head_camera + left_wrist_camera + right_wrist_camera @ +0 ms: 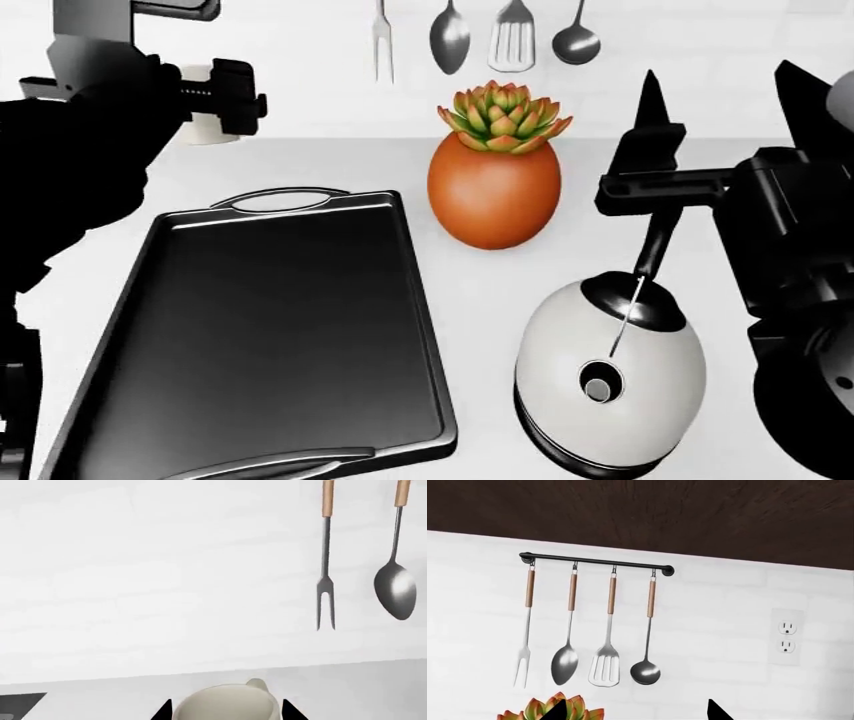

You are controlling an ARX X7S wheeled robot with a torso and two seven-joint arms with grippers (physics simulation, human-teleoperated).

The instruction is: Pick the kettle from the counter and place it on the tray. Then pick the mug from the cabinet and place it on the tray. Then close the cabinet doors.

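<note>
White counter point(400, 160) bears kettle point(611, 385); left fingers point(214, 95) grip mug point(203, 128), right fingers point(637, 711) spread.

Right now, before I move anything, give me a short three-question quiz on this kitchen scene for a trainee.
1. Multiple choice: what does the left tool hold? A) a mug B) a spoon C) nothing
2. True or false: the kettle stands on the counter, outside the tray.
3. Fill in: ___ utensils hang from the rail.

Key: 1. A, the mug sits between its fingertips. 2. True. 3. Four.
</note>
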